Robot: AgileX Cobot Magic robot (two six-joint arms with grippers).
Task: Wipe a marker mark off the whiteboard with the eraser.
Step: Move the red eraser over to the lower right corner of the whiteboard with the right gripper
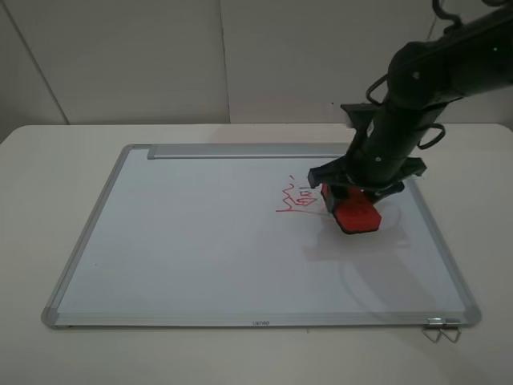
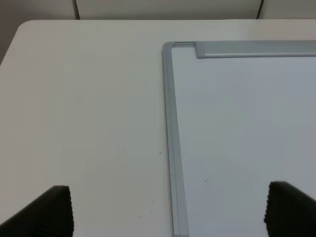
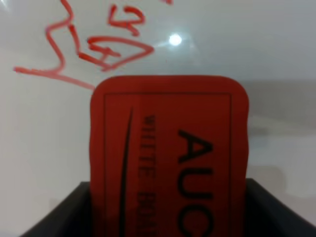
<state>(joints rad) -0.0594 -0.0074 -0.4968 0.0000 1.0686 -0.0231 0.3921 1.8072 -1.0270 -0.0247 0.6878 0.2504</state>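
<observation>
The eraser (image 1: 357,215) is held in the air above the right part of the whiteboard (image 1: 200,241), a little toward the far side. The right gripper (image 1: 346,192) has its jaws closed on the eraser's two long sides, so the printed red top faces up. The felt base is clear of the surface. Immediately left of the eraser is a dense boxy character (image 1: 298,196) in red, and in the right wrist view the end of its long underline reaches the eraser's corner. The marker mark, the thin one with a long vertical stroke, shows in no view. It is probably already wiped away. The left gripper (image 2: 170,212) hangs with its jaws wide apart and nothing between them, well back from the board's far left corner. The wiping step looks to be done. The next move probably calls for setting the eraser down and letting go. No more strokes should be needed.
</observation>
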